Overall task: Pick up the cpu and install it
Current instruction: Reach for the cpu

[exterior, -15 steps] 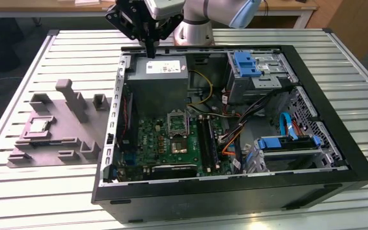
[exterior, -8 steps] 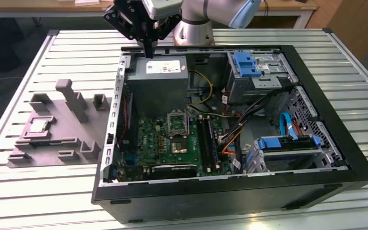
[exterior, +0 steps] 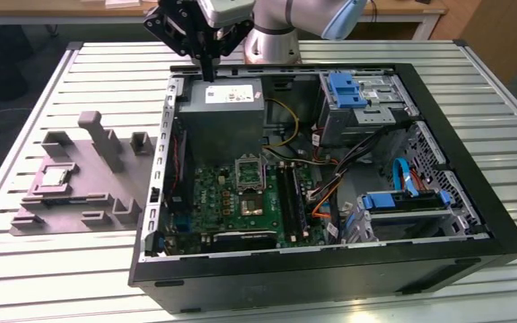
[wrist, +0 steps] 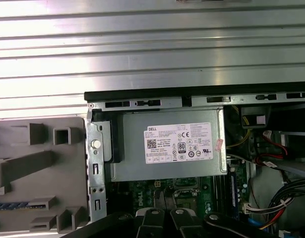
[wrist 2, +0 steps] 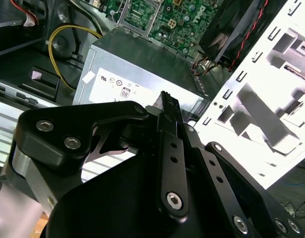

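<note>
The cpu [exterior: 56, 176], a small silvery square chip, lies in a recess of the grey fixture [exterior: 88, 195] on the exterior view's left, outside the computer case. My gripper [exterior: 207, 75] hangs high over the back of the open case, above the grey power supply box [exterior: 227, 108] with its white label. Its fingers are shut together with nothing between them. In both wrist views the gripper [wrist 2: 168, 98] [wrist: 165, 214] points down at the power supply box [wrist 2: 137, 74] [wrist: 172, 148]. The metal-framed socket [exterior: 250, 167] sits on the green motherboard [exterior: 236, 202], well below the gripper.
The black case [exterior: 330, 269] lies open on the slatted metal table [exterior: 25, 269]. Drive cages with blue latches [exterior: 347, 91] and cable bundles [exterior: 366, 168] crowd its right side in the exterior view. Upright posts [exterior: 106, 141] rise from the grey fixture [wrist: 38, 168].
</note>
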